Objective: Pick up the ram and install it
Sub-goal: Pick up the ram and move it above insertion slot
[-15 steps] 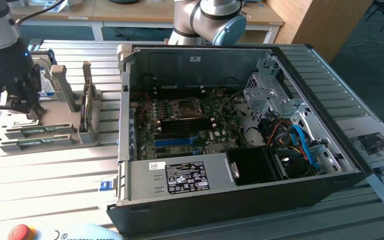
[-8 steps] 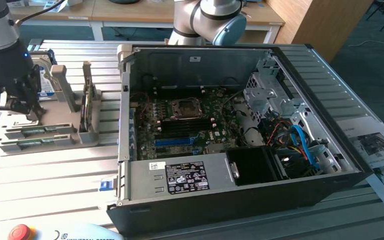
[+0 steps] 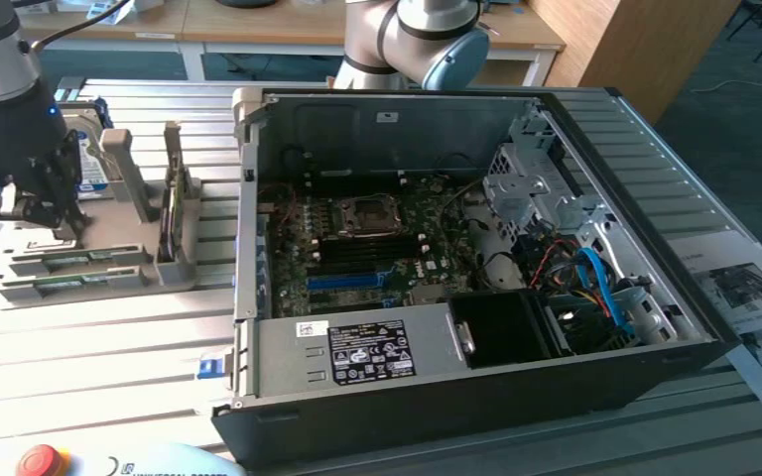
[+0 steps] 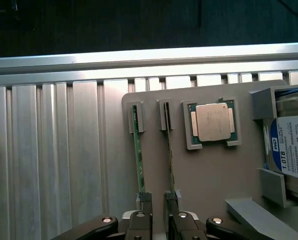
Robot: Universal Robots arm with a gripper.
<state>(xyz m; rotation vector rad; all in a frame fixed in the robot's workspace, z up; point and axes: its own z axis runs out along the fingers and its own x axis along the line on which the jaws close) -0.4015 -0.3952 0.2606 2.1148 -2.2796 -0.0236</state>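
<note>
The tool (image 4: 157,198) hangs spread, tips over the ram (image 4: 137,155) and twin stick (image 4: 169,150), both standing on edge; open desk (image 4: 49,160) alongside.

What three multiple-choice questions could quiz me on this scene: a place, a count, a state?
1. Where is the square silver chip? A in the computer; B in the grey tray; C on the floor.
2. How many green memory sticks stand in the tray? A one; B two; C four.
3. The computer case is: A open; B closed; C upside down.
Answers: B, it sits framed beside the sticks; B, two stand on edge; A, its circuit board shows.
</note>
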